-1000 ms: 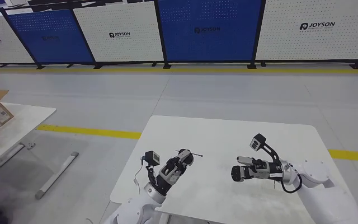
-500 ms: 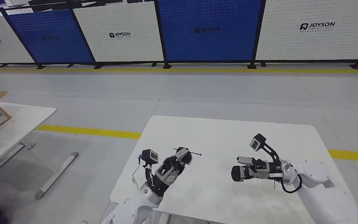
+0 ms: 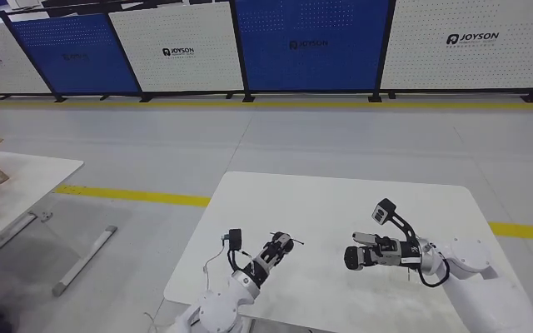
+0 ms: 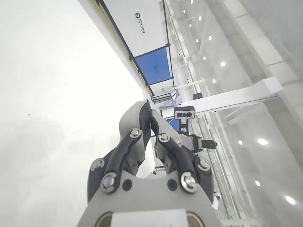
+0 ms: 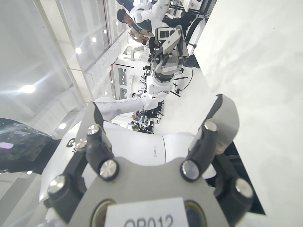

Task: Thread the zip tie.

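Top view has my left claw (image 3: pixel 281 242) raised over the near-left part of the table (image 3: pixel 333 200), pinched shut on the tie (image 3: pixel 293 241), whose thin black tail sticks out sideways toward my right claw (image 3: pixel 350 258). Left wrist view shows that left claw (image 4: pixel 148 111) closed tip to tip, with very little of the strap between the tips. My right claw (image 5: pixel 158 105) is spread wide and holds nothing, facing the left one from well apart across the table. I reckon the trouble lies in that grip: a strap this thin, caught nearer its middle, can swivel or slide as soon as the right claw touches it, and the tail would then point away from where I aim. If I close the right claw off-line I may bend the tail or knock it loose, and a dropped tie would lie flat and be hard to pick up. I cannot tell which end carries the head, so I could grasp the wrong part.
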Controlling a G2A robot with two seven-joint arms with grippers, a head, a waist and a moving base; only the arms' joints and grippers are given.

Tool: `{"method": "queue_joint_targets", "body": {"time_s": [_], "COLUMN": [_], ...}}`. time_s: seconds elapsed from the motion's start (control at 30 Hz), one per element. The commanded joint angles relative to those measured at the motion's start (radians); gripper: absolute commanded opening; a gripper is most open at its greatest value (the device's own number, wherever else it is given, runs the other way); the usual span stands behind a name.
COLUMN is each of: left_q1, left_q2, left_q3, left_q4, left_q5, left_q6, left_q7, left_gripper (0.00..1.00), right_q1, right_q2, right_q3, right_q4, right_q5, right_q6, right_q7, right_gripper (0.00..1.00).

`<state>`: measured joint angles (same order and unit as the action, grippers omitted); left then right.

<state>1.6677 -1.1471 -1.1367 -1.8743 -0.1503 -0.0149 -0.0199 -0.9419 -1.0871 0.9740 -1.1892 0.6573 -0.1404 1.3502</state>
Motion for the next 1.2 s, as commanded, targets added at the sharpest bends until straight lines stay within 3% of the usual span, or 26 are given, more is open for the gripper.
{"method": "queue_joint_targets", "body": {"time_s": [0.0, 0.2, 0.4, 0.6, 0.8, 1.0, 1.13, 1.17], "left_q1": [0.001, 0.001, -0.042, -0.052, -0.052, -0.049, -0.015, 0.005], "left_q2": [0.0, 0.0, -0.013, -0.015, -0.015, -0.018, -0.014, -0.011], "left_q3": [0.002, 0.002, 0.047, 0.054, 0.054, 0.022, -0.035, -0.053], "left_q4": [-0.004, -0.004, 0.05, 0.055, 0.055, 0.022, -0.058, -0.089], "left_q5": [-0.064, -0.064, 0.005, 0.042, 0.042, -0.064, -0.19, -0.224], "left_q6": [-0.002, -0.002, 0.051, 0.098, 0.098, 0.035, -0.082, -0.128], "left_q7": [-0.077, -0.077, 0.03, 0.037, 0.037, 0.008, -0.06, -0.087], "left_gripper": [0.0, 0.0, 0.0, 0.0, 0.0, 0.0, 0.0, 0.0], "right_q1": [0.0, 0.0, 0.0, 0.0, 0.0, 0.0, 0.0, 0.0], "right_q2": [0.0, 0.0, 0.0, 0.0, 0.0, 0.0, 0.0, 0.0], "right_q3": [0.0, 0.0, 0.0, 0.0, 0.0, 0.0, 0.0, 0.0], "right_q4": [0.0, 0.0, 0.0, 0.0, 0.0, 0.0, 0.0, 0.0], "right_q5": [0.0, 0.0, 0.0, 0.0, 0.0, 0.0, 0.0, 0.0], "right_q6": [0.0, 0.0, 0.0, 0.0, 0.0, 0.0, 0.0, 0.0], "right_q7": [0.0, 0.0, 0.0, 0.0, 0.0, 0.0, 0.0, 0.0], "right_gripper": [1.0, 1.0, 1.0, 1.0, 1.0, 1.0, 1.0, 1.0]}}
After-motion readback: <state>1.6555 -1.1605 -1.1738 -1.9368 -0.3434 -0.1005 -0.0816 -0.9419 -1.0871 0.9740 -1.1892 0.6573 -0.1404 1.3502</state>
